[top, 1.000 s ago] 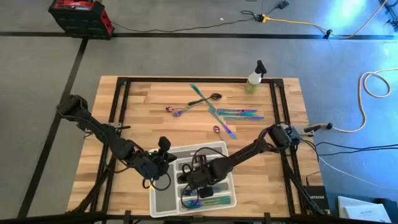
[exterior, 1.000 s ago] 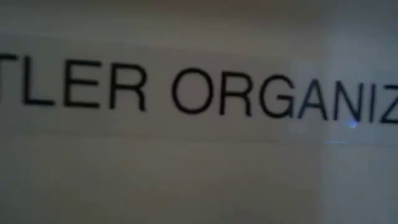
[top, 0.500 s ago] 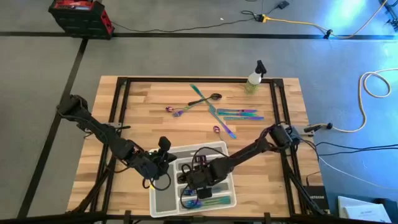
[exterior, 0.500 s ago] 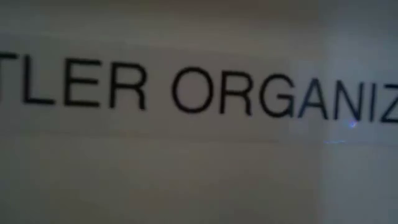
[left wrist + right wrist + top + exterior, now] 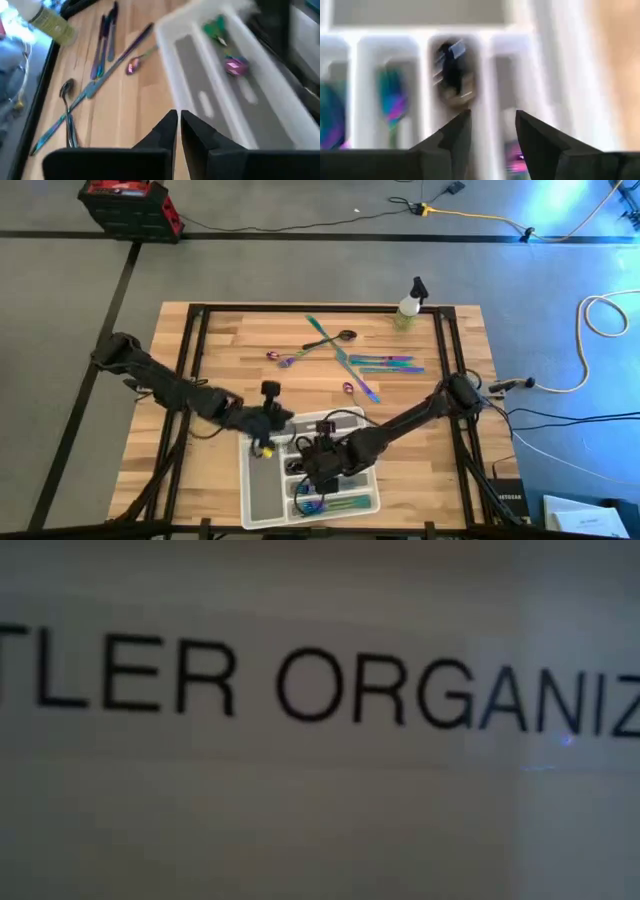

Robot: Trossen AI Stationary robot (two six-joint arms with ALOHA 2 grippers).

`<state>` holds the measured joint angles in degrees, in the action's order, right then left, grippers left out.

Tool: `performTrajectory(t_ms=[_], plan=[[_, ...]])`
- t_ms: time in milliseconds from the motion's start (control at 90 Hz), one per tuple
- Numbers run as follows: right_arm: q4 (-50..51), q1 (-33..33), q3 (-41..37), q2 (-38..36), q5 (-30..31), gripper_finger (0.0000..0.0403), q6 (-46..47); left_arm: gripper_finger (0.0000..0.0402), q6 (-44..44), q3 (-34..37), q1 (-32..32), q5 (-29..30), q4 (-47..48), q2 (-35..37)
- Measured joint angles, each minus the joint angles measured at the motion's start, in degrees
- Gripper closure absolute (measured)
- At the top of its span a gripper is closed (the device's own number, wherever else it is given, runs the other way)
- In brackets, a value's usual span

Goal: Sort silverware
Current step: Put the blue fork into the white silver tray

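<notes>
Several pieces of silverware (image 5: 345, 352) lie loose on the far half of the wooden table (image 5: 220, 345); a few more sit already in the translucent compartment tray (image 5: 262, 498) at the near edge. Low view is blocked by printed lettering; no use here.

Tray: largest item, long dividers, light plastic. Judgement: it may slide if nudged, so contact with its walls is best avoided.

Arms: the left gripper (image 5: 268, 418) hangs over the table just beside the tray's far left corner, fingers together with only a thin slit between them, holding nothing I can see. The right gripper (image 5: 318, 465) hovers over the tray's middle compartments, fingers apart, nothing between them; right wrist view shows a dark piece (image 5: 451, 70) lying in the slot below, with iridescent pieces in slots beside it.

Loose pieces, long to short: a crossed pair near the far edge, with a dark spoon (image 5: 345, 336) among them; three iridescent pieces (image 5: 388, 363) side by side towards the spray bottle (image 5: 408, 306); one long knife (image 5: 356, 374) running diagonally; a small spoon bowl (image 5: 348, 388) nearest the tray.

Handling, as judgement: thin, rigid metal, light, polished and likely slippery. Lying flat on wood, each offers little height to pinch. Best hold is across the narrow handle near mid-length, fingers straddling it, not on the bowl or tines. Crossed and touching pieces risk dragging a neighbour along.
</notes>
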<state>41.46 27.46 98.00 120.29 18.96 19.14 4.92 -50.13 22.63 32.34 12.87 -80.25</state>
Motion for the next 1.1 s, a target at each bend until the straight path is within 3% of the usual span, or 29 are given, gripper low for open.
performTrajectory(t_ms=[244,422,567,756,922,1100], plan=[[6.8,4.1,0.0,-4.5,16.9,0.0281,2.4,0.0349,7.5,0.0,-9.9,-1.9,-4.6,0.0],[19.1,5.1,-0.2,-4.5,30.2,0.0285,9.8,0.0309,9.4,0.0,-21.7,-7.9,-7.8,-1.5],[33.0,4.3,-0.2,-4.6,36.8,0.0285,23.8,0.0266,11.1,0.0,-31.1,-17.1,-11.8,-4.8],[41.4,5.8,-1.4,-4.9,44.8,0.0286,36.6,0.0219,12.5,0.0,-36.9,-25.7,-14.3,-9.6],[42.3,7.4,-11.6,-10.3,48.1,0.0288,43.2,0.0206,13.8,0.0,-38.6,-27.4,-18.2,-12.4],[30.7,6.9,-33.5,-24.9,50.4,0.0318,49.5,0.0205,16.4,0.0,-38.9,-27.4,-23.6,-13.4]])
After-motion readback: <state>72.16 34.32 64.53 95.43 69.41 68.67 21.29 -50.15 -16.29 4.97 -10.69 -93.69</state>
